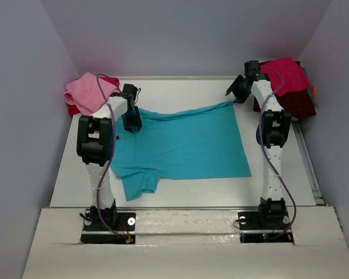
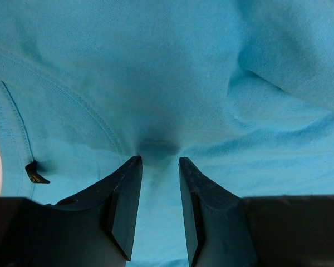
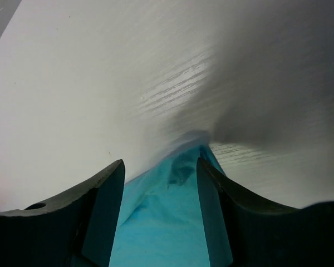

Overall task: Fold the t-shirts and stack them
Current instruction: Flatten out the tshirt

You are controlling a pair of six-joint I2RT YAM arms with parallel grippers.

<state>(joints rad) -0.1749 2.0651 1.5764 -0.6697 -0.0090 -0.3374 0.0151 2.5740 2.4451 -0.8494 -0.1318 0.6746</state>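
Observation:
A turquoise t-shirt (image 1: 186, 145) lies spread on the white table (image 1: 180, 90), neck end to the left, one sleeve (image 1: 141, 186) toward the near edge. My left gripper (image 1: 134, 124) is down on its far left part beside the collar. In the left wrist view its jaws (image 2: 158, 161) stand partly apart on a raised fold of the cloth (image 2: 156, 67), with creases running toward the tips. My right gripper (image 1: 234, 96) hangs at the far right corner. Its fingers (image 3: 160, 164) are wide apart, and the slack corner (image 3: 167, 222) lies between them, ungripped.
A pink t-shirt (image 1: 88, 90) lies bunched over a red one (image 1: 72, 108) at the far left corner. A crimson shirt (image 1: 288, 75) rests on a dark maroon one (image 1: 296, 103) at the far right, close behind the right arm. Grey walls enclose three sides.

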